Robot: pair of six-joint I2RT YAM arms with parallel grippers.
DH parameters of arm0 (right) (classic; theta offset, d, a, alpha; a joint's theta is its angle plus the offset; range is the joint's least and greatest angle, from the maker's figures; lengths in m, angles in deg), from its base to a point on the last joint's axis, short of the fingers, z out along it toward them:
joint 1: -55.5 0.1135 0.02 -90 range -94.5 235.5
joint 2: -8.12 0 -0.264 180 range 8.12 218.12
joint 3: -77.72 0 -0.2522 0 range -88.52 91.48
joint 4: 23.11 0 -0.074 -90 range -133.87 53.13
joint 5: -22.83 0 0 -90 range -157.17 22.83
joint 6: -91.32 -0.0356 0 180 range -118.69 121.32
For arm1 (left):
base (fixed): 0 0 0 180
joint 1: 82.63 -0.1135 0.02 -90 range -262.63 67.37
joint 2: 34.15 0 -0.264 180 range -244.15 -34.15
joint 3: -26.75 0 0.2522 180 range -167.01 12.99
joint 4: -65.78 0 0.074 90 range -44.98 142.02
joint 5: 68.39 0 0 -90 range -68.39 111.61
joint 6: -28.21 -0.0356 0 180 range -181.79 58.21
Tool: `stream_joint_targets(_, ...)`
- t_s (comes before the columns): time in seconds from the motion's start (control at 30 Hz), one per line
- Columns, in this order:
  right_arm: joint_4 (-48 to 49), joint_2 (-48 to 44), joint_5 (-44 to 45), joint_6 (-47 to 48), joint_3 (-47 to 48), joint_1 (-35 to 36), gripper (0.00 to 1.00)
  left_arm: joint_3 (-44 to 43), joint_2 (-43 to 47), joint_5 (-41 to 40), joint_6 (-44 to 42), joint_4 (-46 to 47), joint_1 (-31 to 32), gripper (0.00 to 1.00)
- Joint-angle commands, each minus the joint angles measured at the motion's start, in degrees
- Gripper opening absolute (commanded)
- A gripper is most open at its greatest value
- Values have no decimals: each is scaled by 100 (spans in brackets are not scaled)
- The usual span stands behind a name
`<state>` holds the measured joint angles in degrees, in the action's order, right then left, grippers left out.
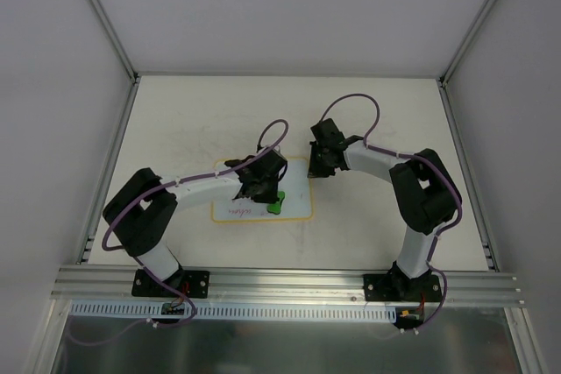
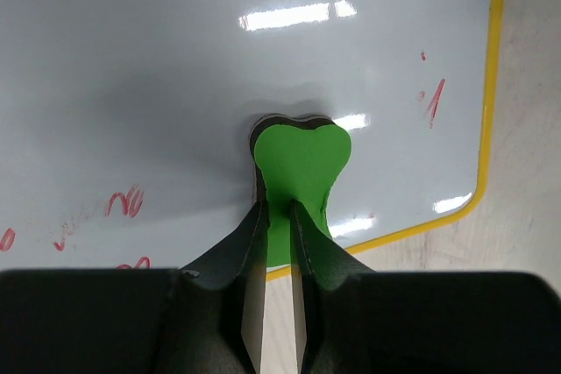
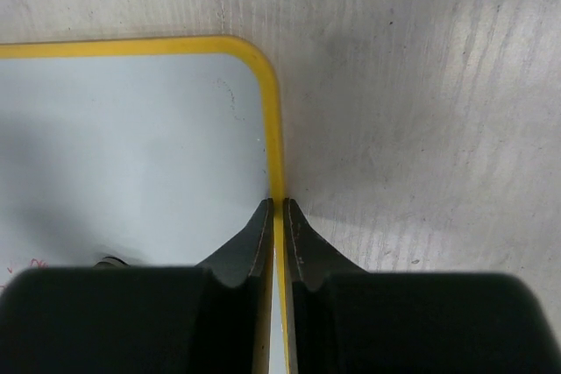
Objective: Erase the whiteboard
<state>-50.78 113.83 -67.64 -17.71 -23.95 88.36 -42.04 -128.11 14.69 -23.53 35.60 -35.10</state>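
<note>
The whiteboard (image 1: pixel 298 208) lies flat mid-table, white with a yellow rim. Faint red writing (image 1: pixel 238 210) remains near its front left. My left gripper (image 1: pixel 263 190) is shut on the green bone-shaped eraser (image 1: pixel 276 206) and holds it down on the board. In the left wrist view the eraser (image 2: pixel 302 159) stands between my fingertips (image 2: pixel 279 206) on the glossy board (image 2: pixel 175 85), with red marks at the left (image 2: pixel 124 203) and right (image 2: pixel 434 102). My right gripper (image 1: pixel 317 168) is shut, its tips (image 3: pixel 278 203) straddling the board's yellow right rim (image 3: pixel 274 146) near a rounded corner.
The scuffed white tabletop (image 3: pixel 421 111) surrounds the board. Aluminium frame rails run along the table's sides (image 1: pixel 460 164) and near edge (image 1: pixel 289 282). White enclosure walls stand behind and beside the table.
</note>
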Motion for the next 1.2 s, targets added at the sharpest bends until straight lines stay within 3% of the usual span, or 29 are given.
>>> stream_joint_targets(0.0,-525,380,434,75,-288,-61,7,-51,-114,-21,50,-317,-15,0)
stream_joint_targets(0.7,-516,424,363,-13,-323,-61,8,-1994,-1846,639,260,-317,353,0)
stream_joint_targets(0.93,-525,433,372,-40,-332,-52,8,-1732,-1890,464,419,-335,354,0)
stream_joint_targets(1.17,-516,450,390,-57,-332,-69,8,-1063,-1250,-177,525,-685,231,0)
